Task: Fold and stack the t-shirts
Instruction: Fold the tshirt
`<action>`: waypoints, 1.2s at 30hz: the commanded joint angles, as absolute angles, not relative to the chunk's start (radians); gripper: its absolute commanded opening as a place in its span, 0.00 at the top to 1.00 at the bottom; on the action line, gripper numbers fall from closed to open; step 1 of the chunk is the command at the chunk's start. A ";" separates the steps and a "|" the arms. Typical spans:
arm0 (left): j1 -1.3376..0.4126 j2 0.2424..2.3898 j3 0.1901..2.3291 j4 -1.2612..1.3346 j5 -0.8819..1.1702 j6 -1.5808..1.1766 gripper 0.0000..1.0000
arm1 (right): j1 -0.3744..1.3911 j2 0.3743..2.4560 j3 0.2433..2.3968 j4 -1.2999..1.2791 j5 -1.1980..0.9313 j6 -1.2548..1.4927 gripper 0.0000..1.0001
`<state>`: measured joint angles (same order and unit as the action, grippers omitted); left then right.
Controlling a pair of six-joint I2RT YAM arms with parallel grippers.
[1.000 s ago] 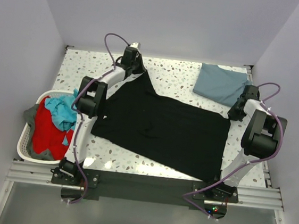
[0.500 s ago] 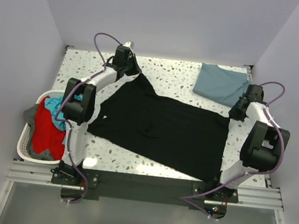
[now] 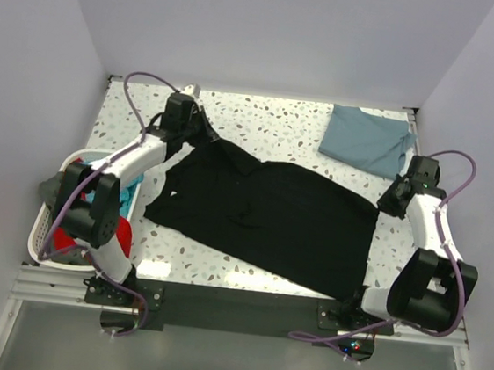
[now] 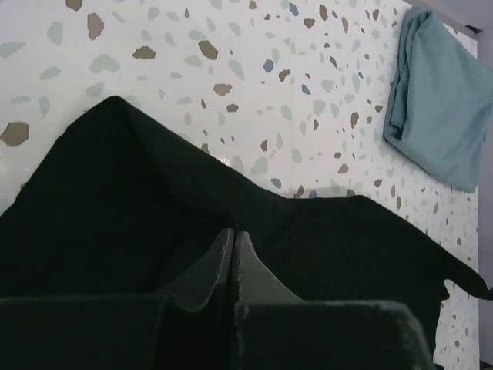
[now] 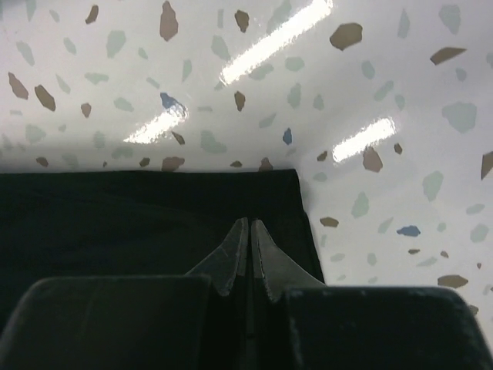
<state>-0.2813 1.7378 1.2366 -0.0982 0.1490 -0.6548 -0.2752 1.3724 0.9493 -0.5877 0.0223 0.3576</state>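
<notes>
The black t-shirt [image 3: 266,214] lies spread across the table, its far-left corner pulled up toward my left gripper [image 3: 201,132]. In the left wrist view that gripper [image 4: 233,231] is shut, with black cloth [image 4: 115,200] gathered at its tips. My right gripper [image 3: 390,198] is at the shirt's far-right corner. In the right wrist view it [image 5: 249,222] is shut on the edge of the black cloth [image 5: 115,216]. The slate-blue t-shirt [image 3: 367,137] lies folded at the back right, also seen from the left wrist [image 4: 435,100].
A white laundry basket [image 3: 41,232] with red and teal clothes hangs off the table's left edge, beside the left arm. White walls close in the table on three sides. Speckled tabletop [image 3: 280,118] shows behind the black shirt.
My left arm has swung to the left, dragging the black shirt's far-left corner left and lower. The right arm has shifted slightly outward, still at its corner.
</notes>
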 commanded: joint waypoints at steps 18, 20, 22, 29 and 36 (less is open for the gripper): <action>-0.272 1.013 0.766 -0.251 0.147 -0.802 1.00 | -0.275 1.036 0.827 -0.804 0.002 0.402 1.00; -0.272 0.988 0.749 -0.284 0.146 -0.807 1.00 | -0.275 1.023 0.827 -0.814 0.002 0.411 1.00; -0.272 0.950 0.739 -0.304 0.150 -0.818 1.00 | -0.273 1.014 0.830 -0.827 0.002 0.413 1.00; -0.272 0.871 0.715 -0.368 0.138 -0.827 1.00 | -0.273 0.985 0.850 -0.888 -0.025 0.420 1.00; -0.272 0.795 0.684 -0.429 0.104 -0.850 1.00 | -0.272 0.946 0.867 -0.946 -0.028 0.423 1.00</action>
